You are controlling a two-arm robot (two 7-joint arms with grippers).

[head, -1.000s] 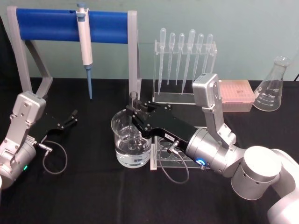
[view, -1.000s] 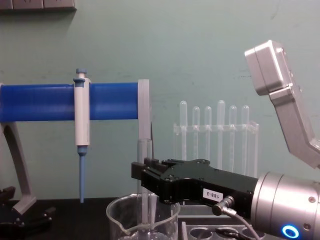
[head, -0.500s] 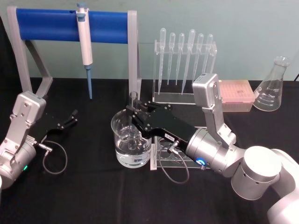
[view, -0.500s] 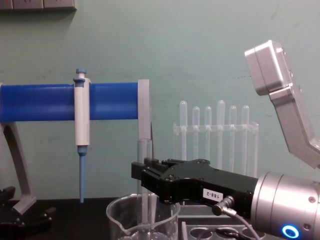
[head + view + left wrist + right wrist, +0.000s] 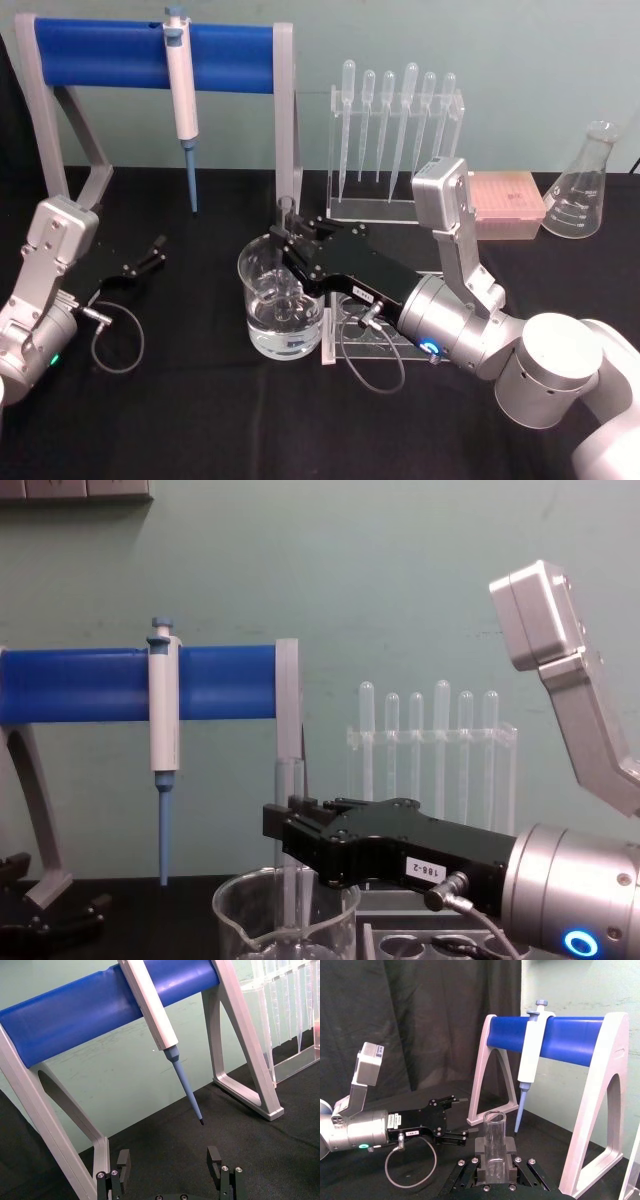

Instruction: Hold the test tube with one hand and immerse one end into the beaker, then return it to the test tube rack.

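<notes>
My right gripper (image 5: 287, 240) is shut on the test tube (image 5: 287, 212), a clear glass tube held upright over the beaker (image 5: 255, 290). The wide beaker holds clear liquid in its bottom. In the chest view the test tube (image 5: 288, 780) rises above the black right gripper (image 5: 283, 825) and runs down inside the beaker (image 5: 235, 920). I cannot tell whether its lower end touches the liquid. The right wrist view shows the test tube (image 5: 495, 1135) clamped between the pads. My left gripper (image 5: 155, 250) rests open on the table at the left, as its wrist view (image 5: 169, 1160) shows.
A blue-barred stand (image 5: 110, 52) with a white-and-blue pipette (image 5: 182, 95) is at the back left. Behind the beaker is a clear rack of plastic pipettes (image 5: 395, 130). A pink tip box (image 5: 510, 200) and a flask (image 5: 582, 185) are at the back right. A clear tube rack (image 5: 375, 338) lies under my right gripper.
</notes>
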